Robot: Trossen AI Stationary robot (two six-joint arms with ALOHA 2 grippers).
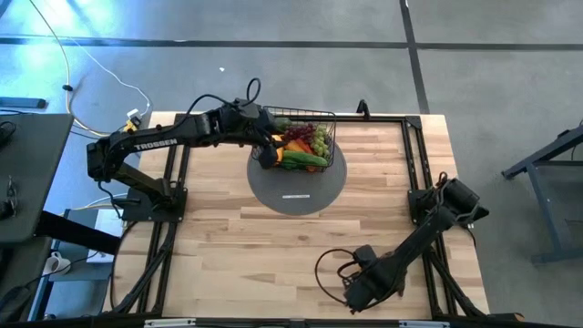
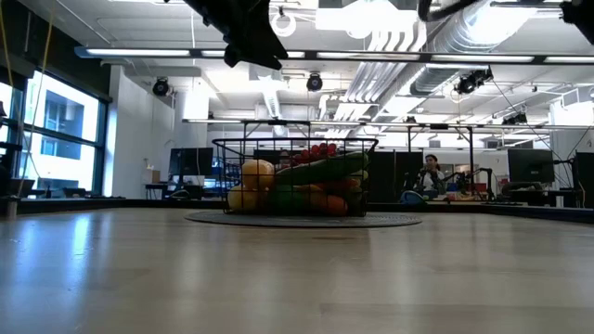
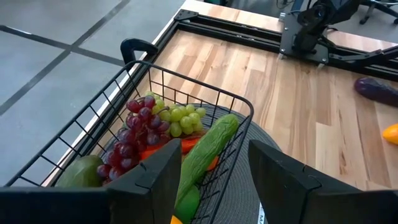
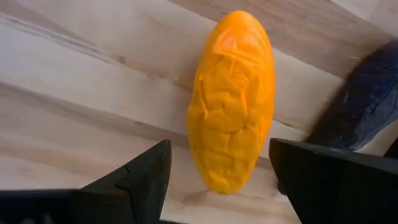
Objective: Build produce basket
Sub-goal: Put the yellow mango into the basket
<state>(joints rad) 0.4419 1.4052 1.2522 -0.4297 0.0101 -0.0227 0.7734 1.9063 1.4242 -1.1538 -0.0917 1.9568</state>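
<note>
The black wire basket point(image 1: 310, 137) stands on the grey round mat point(image 1: 298, 189) at the table's far middle. It holds red grapes point(image 3: 134, 130), green grapes point(image 3: 180, 118), a cucumber point(image 3: 208, 149) and other produce. My left gripper point(image 3: 211, 180) is open and empty above the basket's left end, and it also shows in the high view point(image 1: 271, 146). My right gripper point(image 1: 351, 290) is near the table's front edge. It is open, with its fingers on either side of an orange mango point(image 4: 233, 99) that lies on its side on the table. A dark purple eggplant point(image 4: 367, 106) lies beside the mango.
The left wrist view shows the eggplant point(image 3: 376, 90) and the orange mango point(image 3: 392, 132) far off on the bare wood. A black frame point(image 1: 414, 155) runs round the table's edges. A person point(image 2: 432, 172) sits in the room behind the table.
</note>
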